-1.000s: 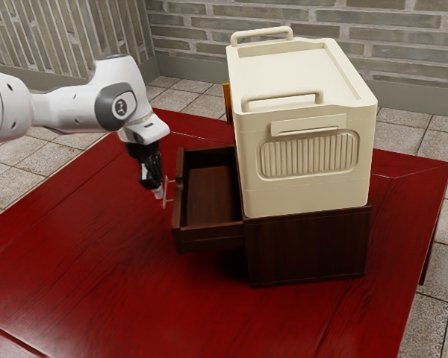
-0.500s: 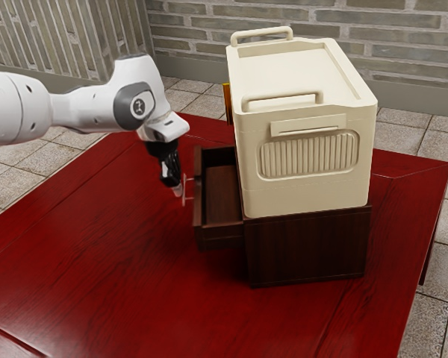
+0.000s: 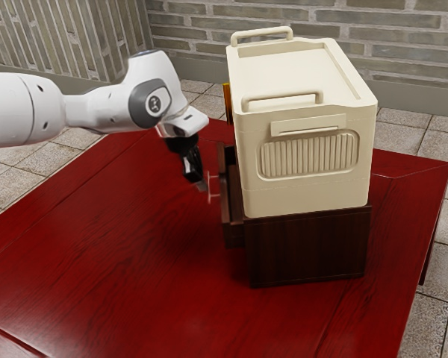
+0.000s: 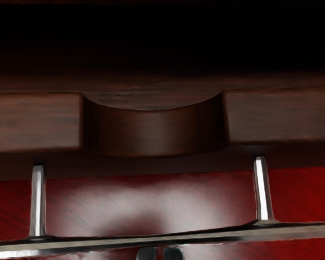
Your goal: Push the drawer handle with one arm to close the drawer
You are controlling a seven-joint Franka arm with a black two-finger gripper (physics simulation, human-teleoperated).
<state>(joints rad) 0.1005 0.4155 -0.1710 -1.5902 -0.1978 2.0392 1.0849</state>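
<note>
My gripper (image 3: 202,186) is beside the outer side of the thin drawer handle (image 3: 211,187), its black fingers angled down and together. The dark wooden drawer (image 3: 228,201) stands a little way out of the cabinet (image 3: 308,250). In the wrist view, the metal handle (image 4: 114,242) crosses in front of the notched drawer front (image 4: 32,123). The gripper (image 4: 160,253) has its two tips close side by side at the bar's outer edge; whether they touch it I cannot tell.
A cream box (image 3: 306,171) with two top handles rests on the cabinet. An orange-yellow object (image 3: 227,103) is partly hidden behind the box. The red table (image 3: 134,261) extends around the cabinet, with a brick wall beyond.
My gripper has moved toward the cabinet, to the exterior view's right. The drawer and its handle have slid the same way, and much less of the drawer sticks out.
</note>
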